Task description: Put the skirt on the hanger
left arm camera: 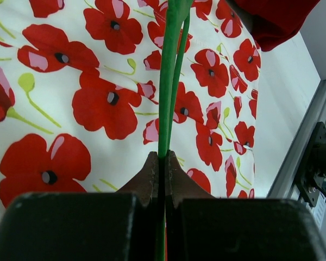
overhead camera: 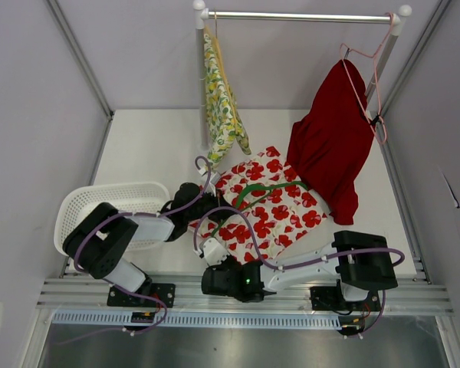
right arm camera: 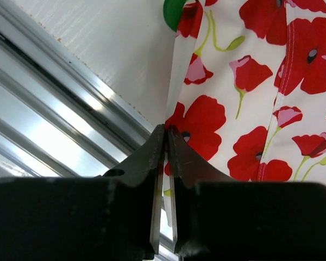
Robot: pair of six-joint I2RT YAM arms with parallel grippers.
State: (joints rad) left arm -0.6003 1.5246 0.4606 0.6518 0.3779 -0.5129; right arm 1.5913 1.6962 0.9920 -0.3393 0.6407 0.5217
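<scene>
A: Anything obscured?
B: The basket (overhead camera: 115, 188) sits partly behind the left arm; contents indiscernible.
A: Grippers?
B: The left gripper (left arm camera: 163, 156) clamps the green hanger (left arm camera: 168, 81); the right gripper (right arm camera: 166, 129) pinches the skirt (right arm camera: 250, 81) edge; the skirt lies on the table (overhead camera: 153, 153).

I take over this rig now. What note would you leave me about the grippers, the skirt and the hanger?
Left gripper: shut on the green hanger, which lies on the skirt.
Right gripper: shut on the skirt's near edge.
Skirt: spread on the table.
Done: both gripped.
To do: put the skirt on the hanger.
</scene>
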